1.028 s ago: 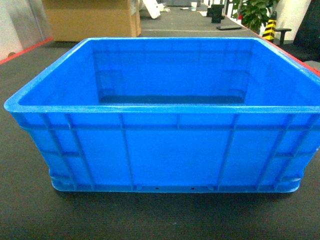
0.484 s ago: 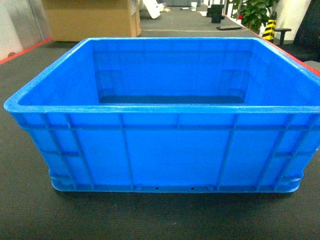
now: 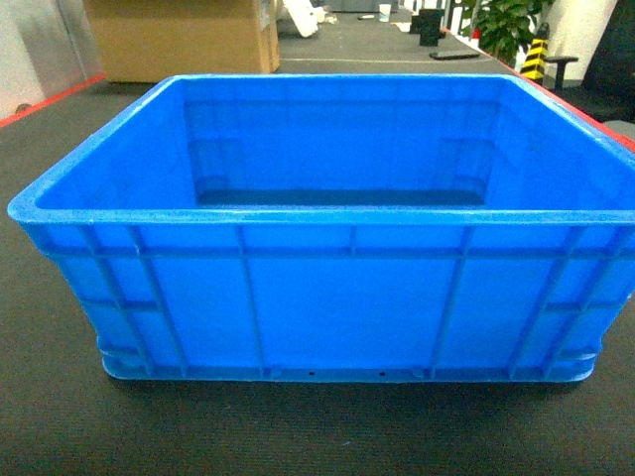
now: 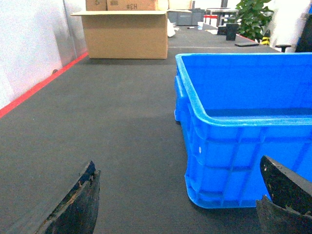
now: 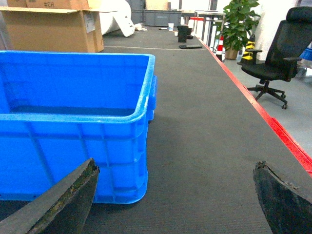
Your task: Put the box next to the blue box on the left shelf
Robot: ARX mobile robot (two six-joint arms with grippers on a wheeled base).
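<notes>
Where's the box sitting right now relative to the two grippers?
The box sits centred on the dark floor mat in the head view, between the open left gripper and open right gripper, touching neither.

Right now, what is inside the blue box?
Nothing shows inside the box: only bare walls and a glossy strip of floor at the far side. The near wall hides the rest of the floor.

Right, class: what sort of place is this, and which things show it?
Probably a warehouse-like workspace or lab: a blue crate on dark floor matting, a big cardboard box behind, and an office chair beyond the red floor line.
</notes>
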